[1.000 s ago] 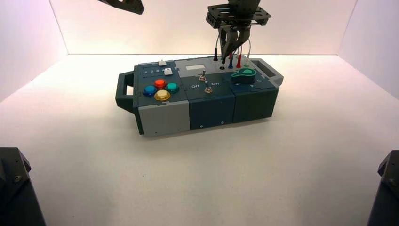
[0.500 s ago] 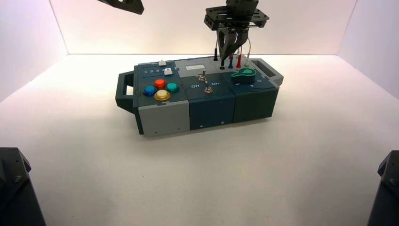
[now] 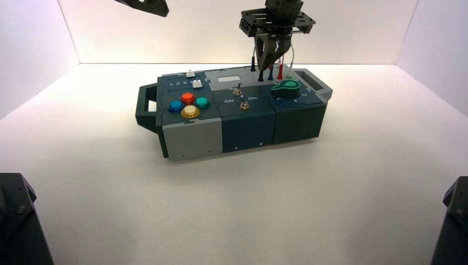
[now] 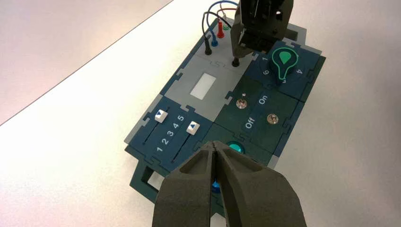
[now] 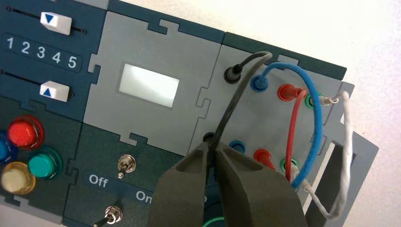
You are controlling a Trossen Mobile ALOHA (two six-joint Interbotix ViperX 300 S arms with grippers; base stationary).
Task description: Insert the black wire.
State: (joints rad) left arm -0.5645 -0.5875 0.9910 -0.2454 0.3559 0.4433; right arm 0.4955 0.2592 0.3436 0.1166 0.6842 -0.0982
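Beside your black wire (image 5: 235, 100), pinched shut in the right gripper (image 5: 211, 153), stand the blue (image 5: 315, 113), red (image 5: 293, 127) and white leads (image 5: 347, 142)

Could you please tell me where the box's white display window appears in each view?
High view: white window, upper middle, on the box's grey panel.
Left wrist view: centre, slightly above the middle.
Right wrist view: left of centre, upper half.
Shared landmark: the "On" lettering.

Wire (image 5: 236, 101) dark grey; knob (image 4: 284, 57) green; slider caps (image 5: 56, 22) white, blue triangles.
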